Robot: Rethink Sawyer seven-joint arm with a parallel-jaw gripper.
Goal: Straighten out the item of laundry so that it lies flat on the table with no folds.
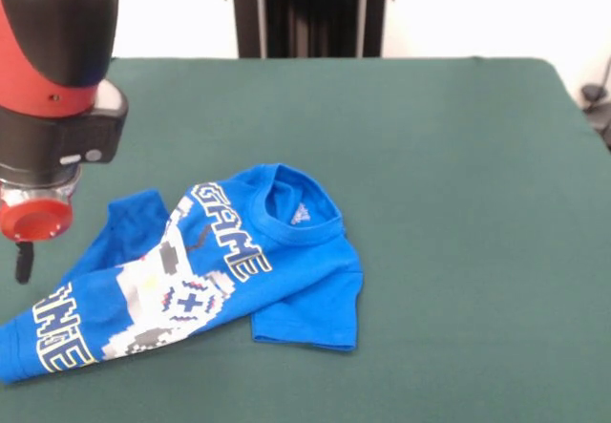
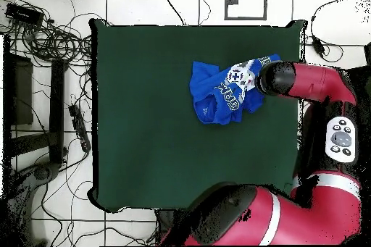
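Note:
The item of laundry [image 1: 239, 261] is a bright blue T-shirt with white lettering and a controller print. It lies rumpled on the table [image 1: 439, 165], left of the middle in the front view. Its collar points to the far side, its body runs toward the near left corner, and one sleeve is folded near the front. In the overhead view the shirt [image 2: 217, 92] lies near the table's [image 2: 159, 114] right edge. My gripper [image 1: 23, 263] hangs at the shirt's left edge, low above the cloth. The arm's end [image 2: 277, 79] hides the gripper from above.
The robot's black pedestal [image 1: 310, 8] stands behind the table's far edge. The red arm [image 2: 319, 85] reaches over the table's right edge in the overhead view. Cables [image 2: 43, 34] and black stands lie on the floor to the left there.

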